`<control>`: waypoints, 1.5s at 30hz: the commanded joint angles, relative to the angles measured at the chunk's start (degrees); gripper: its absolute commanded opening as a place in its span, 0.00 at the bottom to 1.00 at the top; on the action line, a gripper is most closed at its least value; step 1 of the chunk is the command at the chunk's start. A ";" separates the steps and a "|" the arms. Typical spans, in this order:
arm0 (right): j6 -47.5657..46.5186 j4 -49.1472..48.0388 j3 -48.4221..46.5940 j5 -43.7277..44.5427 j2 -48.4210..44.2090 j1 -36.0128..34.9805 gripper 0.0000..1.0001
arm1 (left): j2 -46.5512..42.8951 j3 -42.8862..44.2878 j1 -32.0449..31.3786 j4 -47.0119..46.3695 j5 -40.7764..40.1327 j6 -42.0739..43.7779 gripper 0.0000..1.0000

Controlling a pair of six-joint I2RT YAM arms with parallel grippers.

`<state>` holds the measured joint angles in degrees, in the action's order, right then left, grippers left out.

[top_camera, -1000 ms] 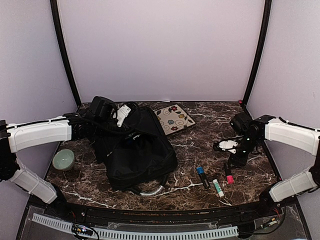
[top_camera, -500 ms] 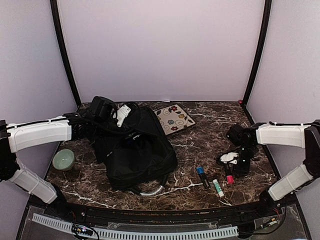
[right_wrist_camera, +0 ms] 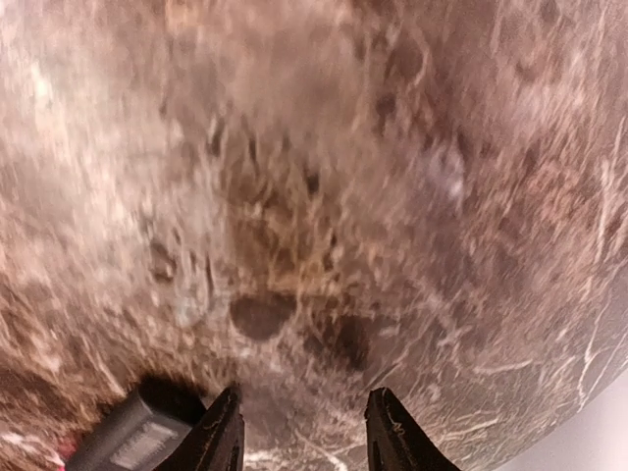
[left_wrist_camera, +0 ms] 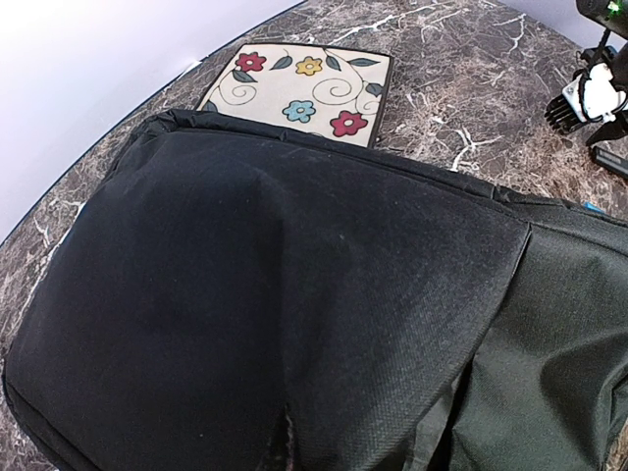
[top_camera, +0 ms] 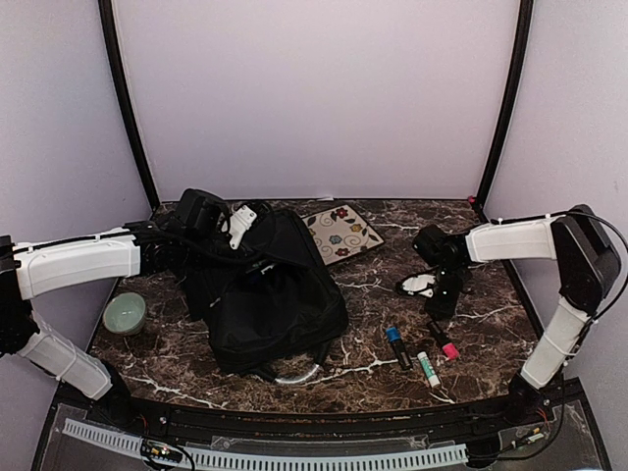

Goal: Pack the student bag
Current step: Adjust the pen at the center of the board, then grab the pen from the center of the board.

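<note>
The student bag (top_camera: 270,294) is a large black backpack lying left of centre, its grey-white handle (top_camera: 294,374) toward the near edge. It fills the left wrist view (left_wrist_camera: 294,275). My left gripper (top_camera: 238,228) sits at the bag's far top; its fingers are hidden, and the fabric bunches into a pinch at the bottom of the left wrist view. My right gripper (top_camera: 440,300) is open and empty, pointing down low over bare marble (right_wrist_camera: 306,437). A pink-capped marker (top_camera: 447,346) lies just near of it and shows at the lower left of the right wrist view (right_wrist_camera: 128,440).
A blue-capped marker (top_camera: 397,346) and a white-green glue stick (top_camera: 428,368) lie beside the pink one. A flowered notebook (top_camera: 341,234) lies behind the bag and also shows in the left wrist view (left_wrist_camera: 299,83). A green bowl (top_camera: 125,314) stands at the left edge.
My right gripper has moved left and away from the near edge, off the markers, staying open. The left arm and the bag have not moved.
</note>
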<state>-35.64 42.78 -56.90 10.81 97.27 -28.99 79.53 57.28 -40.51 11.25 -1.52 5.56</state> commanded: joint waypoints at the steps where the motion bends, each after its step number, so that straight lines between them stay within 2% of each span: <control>1: 4.30 -3.55 -0.69 1.48 1.35 -1.58 0.43 | -2.17 3.50 -0.19 -4.58 1.28 -0.20 0.00; 7: 9.70 2.18 -4.06 2.01 -5.40 -1.55 0.45 | -1.92 3.55 -0.23 -4.63 1.28 -0.03 0.00; 10: 10.43 6.80 -4.95 -4.15 -9.40 -1.45 0.49 | -1.75 3.62 -0.20 -4.59 1.50 -0.09 0.00; 14: 8.69 12.13 -2.53 -13.62 -10.40 -1.50 0.59 | -1.66 3.72 -0.20 -4.50 1.73 -0.16 0.00; 21: 8.80 11.44 2.92 -11.55 -8.14 -1.78 0.61 | -1.74 3.72 -0.18 -4.43 1.65 -0.30 0.00; 28: 9.80 9.78 4.86 -10.45 -6.42 -2.62 0.60 | -1.67 3.63 -0.18 -4.50 1.83 -0.31 0.00; 32: 10.83 7.67 6.83 -1.89 -6.40 -2.41 0.57 | -1.57 3.74 -0.18 -4.42 2.08 -0.39 0.00; 35: 11.13 6.15 7.13 1.32 -5.66 -1.31 0.54 | -1.50 3.72 -0.18 -4.37 2.15 -0.38 0.00; 45: 9.07 6.29 5.43 -7.16 -3.21 0.17 0.47 | -0.94 3.81 -0.18 -4.34 2.59 -0.46 0.00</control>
<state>-25.47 51.03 -51.05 7.03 92.27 -29.15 79.66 57.30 -40.51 11.27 -1.26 5.54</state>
